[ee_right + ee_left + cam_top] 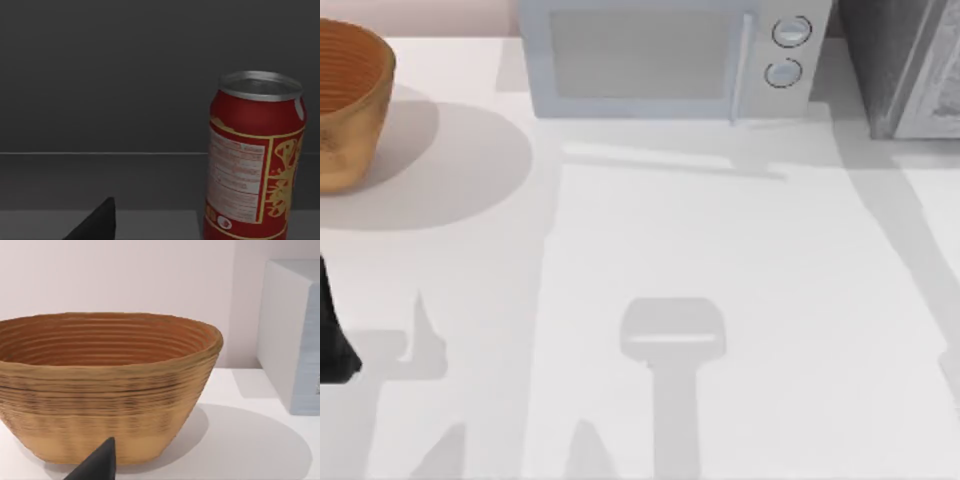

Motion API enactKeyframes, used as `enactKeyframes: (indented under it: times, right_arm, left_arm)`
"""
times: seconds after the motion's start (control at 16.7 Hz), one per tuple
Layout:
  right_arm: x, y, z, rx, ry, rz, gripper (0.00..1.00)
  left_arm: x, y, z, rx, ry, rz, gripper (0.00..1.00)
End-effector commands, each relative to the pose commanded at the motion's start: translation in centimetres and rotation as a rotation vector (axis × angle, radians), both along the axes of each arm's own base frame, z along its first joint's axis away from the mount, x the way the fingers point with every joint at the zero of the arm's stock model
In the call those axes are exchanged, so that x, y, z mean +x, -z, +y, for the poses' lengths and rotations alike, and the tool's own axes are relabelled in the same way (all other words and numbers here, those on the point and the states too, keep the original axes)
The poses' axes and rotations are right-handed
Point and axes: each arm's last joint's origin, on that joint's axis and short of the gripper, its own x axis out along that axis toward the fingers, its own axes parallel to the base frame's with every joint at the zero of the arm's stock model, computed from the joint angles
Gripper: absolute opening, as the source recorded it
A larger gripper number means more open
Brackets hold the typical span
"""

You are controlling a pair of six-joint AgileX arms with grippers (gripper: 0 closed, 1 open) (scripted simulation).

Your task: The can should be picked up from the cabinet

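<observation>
A woven basket [345,100] is seen at the far left of the white bench [720,300] in the top view, standing upright near the back edge. In the left wrist view the same basket [105,390] is seen close up, with ribbed brown walls and an open mouth. Part of the left arm is seen as a dark shape [332,335] at the left edge of the bench, in front of the basket and apart from it. One dark fingertip [97,465] of the left tool is seen in the left wrist view, in front of the basket wall; how far the left tool is open cannot be told, and nothing is seen to be held.

A pale microwave [665,55] is set at the back of the bench, near the middle, with its door shut and two round knobs [788,50] on its right side. Its side [295,335] is seen beside the basket in the left wrist view.

A grey cabinet [910,65] is placed at the back right corner.

The right wrist view is dim. A red can [256,157] with a silver top is seen upright on a shelf [125,185] inside the cabinet, before a dark back wall. One dark fingertip [95,225] of the right tool is seen near the can, apart from it; the opening of the right tool cannot be told, and the can is not gripped.
</observation>
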Motion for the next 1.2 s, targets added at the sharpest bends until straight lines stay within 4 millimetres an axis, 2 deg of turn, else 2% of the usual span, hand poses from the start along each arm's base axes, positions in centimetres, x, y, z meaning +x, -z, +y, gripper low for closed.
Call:
enactKeyframes:
  times: [0.3,0.6,1.2]
  right_arm:
    - [4.4,0.0,0.0,0.000,0.000,-0.001,1.00]
    - [5.0,0.1,0.0,0.000,0.000,-0.001,1.00]
    - [5.0,0.1,0.0,0.000,0.000,-0.001,0.25]
  left_arm:
    - [0.0,0.0,0.0,0.000,0.000,0.000,1.00]
    - [0.0,0.0,0.0,0.000,0.000,0.000,1.00]
    - [0.0,0.0,0.0,0.000,0.000,0.000,1.00]
